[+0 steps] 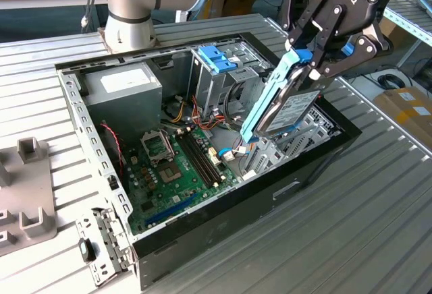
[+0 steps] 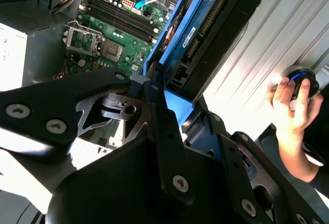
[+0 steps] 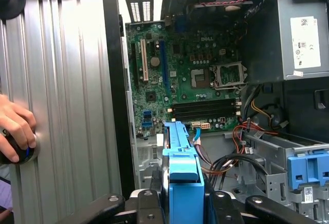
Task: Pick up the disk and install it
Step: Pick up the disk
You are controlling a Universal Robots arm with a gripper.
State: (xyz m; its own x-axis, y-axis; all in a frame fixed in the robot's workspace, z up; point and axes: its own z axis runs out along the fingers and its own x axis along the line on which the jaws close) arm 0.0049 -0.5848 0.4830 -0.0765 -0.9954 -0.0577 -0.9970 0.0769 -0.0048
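The disk point(image 1: 291, 110), a dark metal drive with a white label and a blue plastic frame, hangs tilted on edge above the open computer case point(image 1: 317, 166), over the side at the exterior view's right. My gripper point(image 1: 316, 61) is shut on its upper end, one black finger on each side of the blue frame. In the second wrist view the disk point(image 2: 205, 34) runs away from the gripper point(image 2: 169, 88) toward the motherboard. In the first wrist view the disk's blue frame point(image 3: 180, 162) shows edge-on between the fingers point(image 3: 149, 203).
Inside the case lie a green motherboard point(image 1: 175, 166), a grey power supply box point(image 1: 121, 88) and a blue latch on a metal cage point(image 1: 217, 58). The arm's base point(image 1: 131, 11) stands behind. A grey fixture point(image 1: 27, 193) lies at the exterior view's left. A person's hand point(image 2: 290, 103) rests on a round device beside the table.
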